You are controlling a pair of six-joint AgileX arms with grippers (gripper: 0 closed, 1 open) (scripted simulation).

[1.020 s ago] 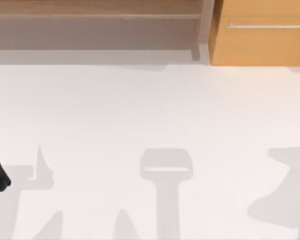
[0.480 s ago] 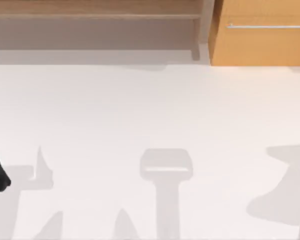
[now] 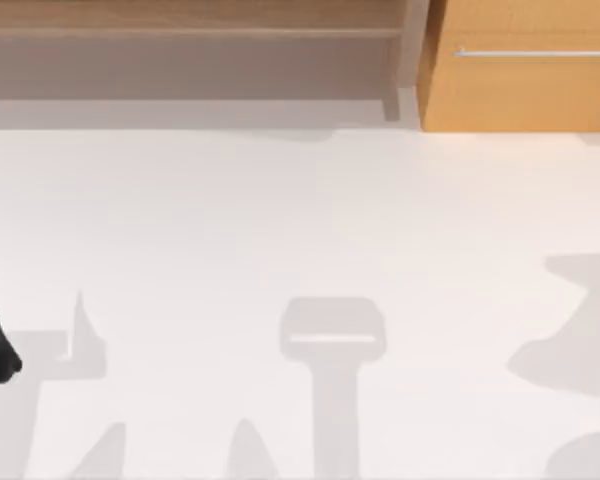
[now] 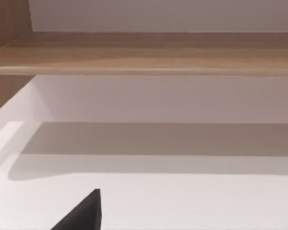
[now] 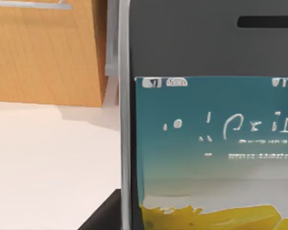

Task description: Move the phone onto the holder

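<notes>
**Right tool carrying the phone close before its wrist camera**

The right tool's fingers are hidden, so its grip cannot be told. The phone (image 5: 206, 124) stands upright immediately ahead of it, screen toward the wrist, probably held for transfer. Beyond lie the tabletop (image 5: 48, 158) and a wooden cabinet (image 5: 43, 52). The left tool (image 4: 81, 215) idles over the tabletop's left edge.

Table (image 3: 280, 220): white, matt, smooth, no grain. Shelf (image 3: 180, 20) along the far edge: light wood, fine horizontal grain, satin finish. Cabinet (image 3: 520, 90): orange-toned wood veneer, faint grain, with a thin brushed-metal handle (image 3: 535, 52). Phone (image 5: 211, 124): dark matt face, glossy lit screen, pale smooth rim that looks like metal or plastic.
</notes>
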